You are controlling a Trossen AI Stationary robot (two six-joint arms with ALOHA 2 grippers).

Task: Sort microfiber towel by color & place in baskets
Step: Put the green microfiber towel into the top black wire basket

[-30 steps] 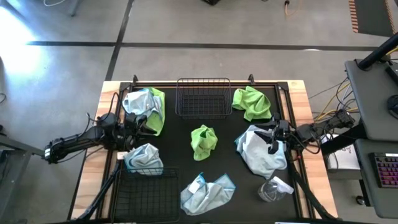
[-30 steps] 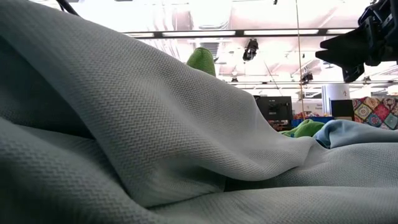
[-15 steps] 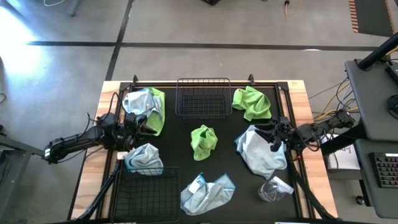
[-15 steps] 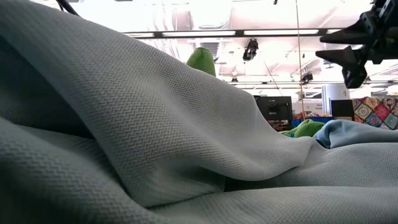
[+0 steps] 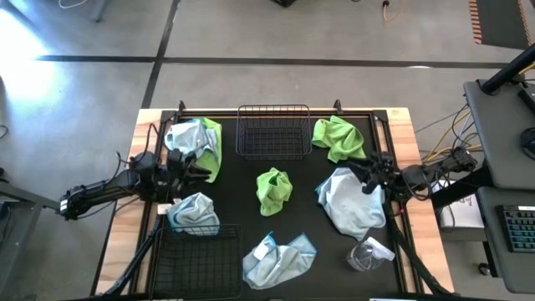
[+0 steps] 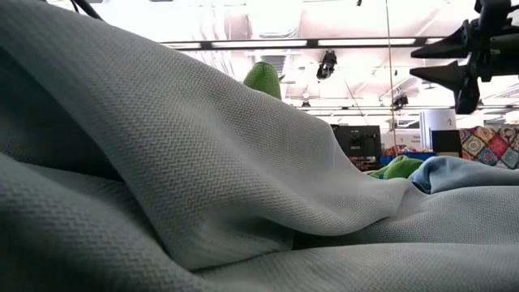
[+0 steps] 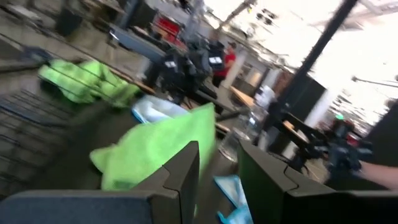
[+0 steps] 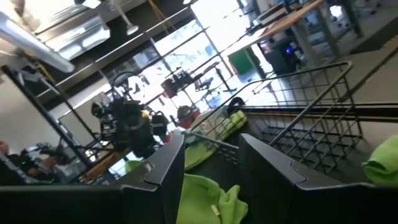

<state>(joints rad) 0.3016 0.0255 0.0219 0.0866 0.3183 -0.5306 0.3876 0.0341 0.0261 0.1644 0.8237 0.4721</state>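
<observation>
A: Where does the high view sit?
B: Straight above, looking down on the whole counter [image 5: 251,180], both arms and both baskets.
A: And the low one?
B: At counter height, facing the room, so near a pale towel [image 6: 162,162] that cloth fills most of it.
A: The wrist views?
B: Each looks forward past its own dark fingers, across the counter, tilted. The left wrist view sees the middle green towel [image 7: 155,146]; the right wrist view sees the far basket [image 8: 311,124]. Both appear in the high view too
</observation>
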